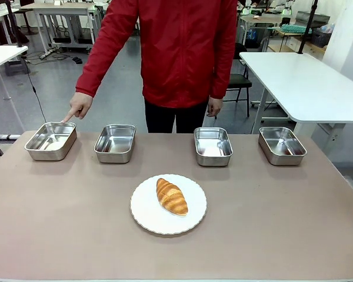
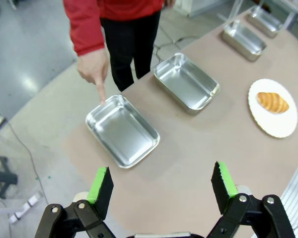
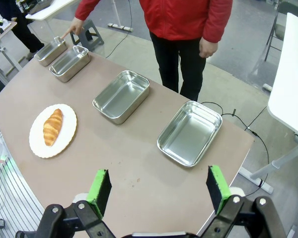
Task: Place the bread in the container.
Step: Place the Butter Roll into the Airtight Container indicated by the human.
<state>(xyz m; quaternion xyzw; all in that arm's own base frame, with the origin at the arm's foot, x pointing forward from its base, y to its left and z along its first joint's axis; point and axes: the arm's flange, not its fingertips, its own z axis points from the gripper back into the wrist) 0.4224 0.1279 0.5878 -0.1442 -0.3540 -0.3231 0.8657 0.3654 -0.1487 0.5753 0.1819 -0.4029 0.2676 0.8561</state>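
A golden-brown croissant, the bread (image 1: 172, 197) (image 2: 272, 102) (image 3: 52, 127), lies on a round white plate (image 1: 150, 218) in the middle of the table. Several steel trays stand in a row along the far edge. A person's finger (image 1: 67, 116) points at the far-left container (image 1: 51, 141) (image 2: 122, 131) (image 3: 51, 50), touching its rim. My left gripper (image 2: 163, 186) hovers open above the table near that tray. High over the right end, my right gripper (image 3: 159, 186) is open too, short of the far-right tray (image 3: 189, 133). Nothing sits between either pair of fingers.
The other trays (image 1: 115, 143) (image 1: 213, 145) (image 1: 282, 145) are empty. The person in a red jacket (image 1: 185, 47) stands at the far edge, behind the middle. The near half of the table is bare around the plate.
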